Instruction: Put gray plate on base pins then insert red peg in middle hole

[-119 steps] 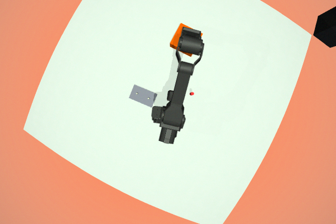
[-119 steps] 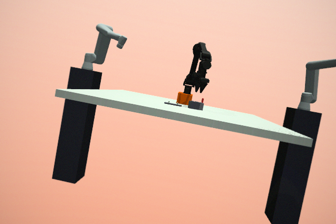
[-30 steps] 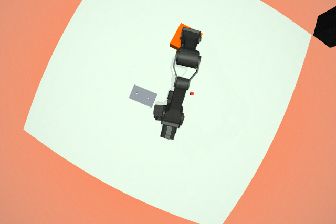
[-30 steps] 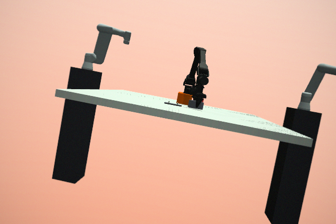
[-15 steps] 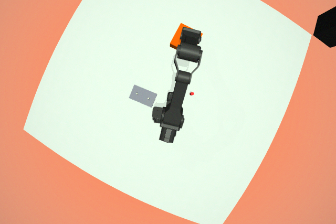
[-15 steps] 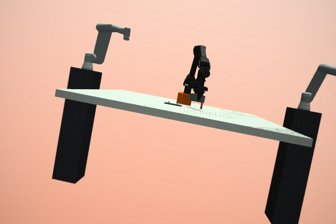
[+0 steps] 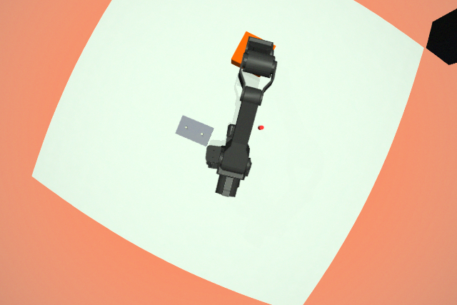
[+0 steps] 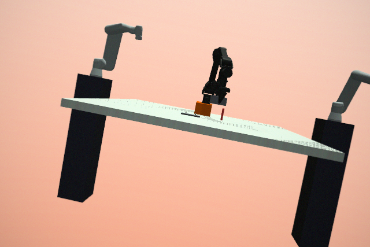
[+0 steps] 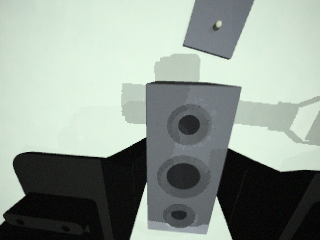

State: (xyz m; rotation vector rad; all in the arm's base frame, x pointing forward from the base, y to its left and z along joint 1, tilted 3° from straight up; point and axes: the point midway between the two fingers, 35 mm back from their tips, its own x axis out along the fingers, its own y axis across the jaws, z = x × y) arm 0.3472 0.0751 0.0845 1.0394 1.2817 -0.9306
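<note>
The surface [image 7: 128, 201] [image 8: 179, 124] [image 9: 50, 75] is pale mint with a smooth, matte top and a thick, straight-sided slab edge. A black, jointed arm [image 7: 245, 121] [image 8: 215, 70], with rounded housings and narrow links, stands at an orange, sharp-cornered block [image 8: 203, 108] [image 7: 238, 52]. The end effector [image 8: 221, 100] [image 9: 178, 141] is clenched on the gray plate [image 8: 214, 99] [image 9: 160, 145], its black, angular fingers set against the two long sides; from above, the grasp is hidden. The plate hangs over the surface, apart from the base [image 7: 193, 130] [image 8: 190, 114] [image 9: 207, 37]. It is a long, thick, straight-edged piece in dull gray, with three round openings in a row along its length. Each dark opening has a darker gray ring around it, and the middle one looks the largest in the wrist view. The base is a thin, flat, gray-blue rectangle lying left of the arm in the top view, with two small, cream-colored, round-topped pins [image 7: 186, 126] [image 8: 186, 112] [image 9: 218, 23] standing on it. The slim, red peg [image 7: 260, 127] [image 8: 222, 114] stands upright on the surface, right of the arm from above and outside the plate's middle hole.
</note>
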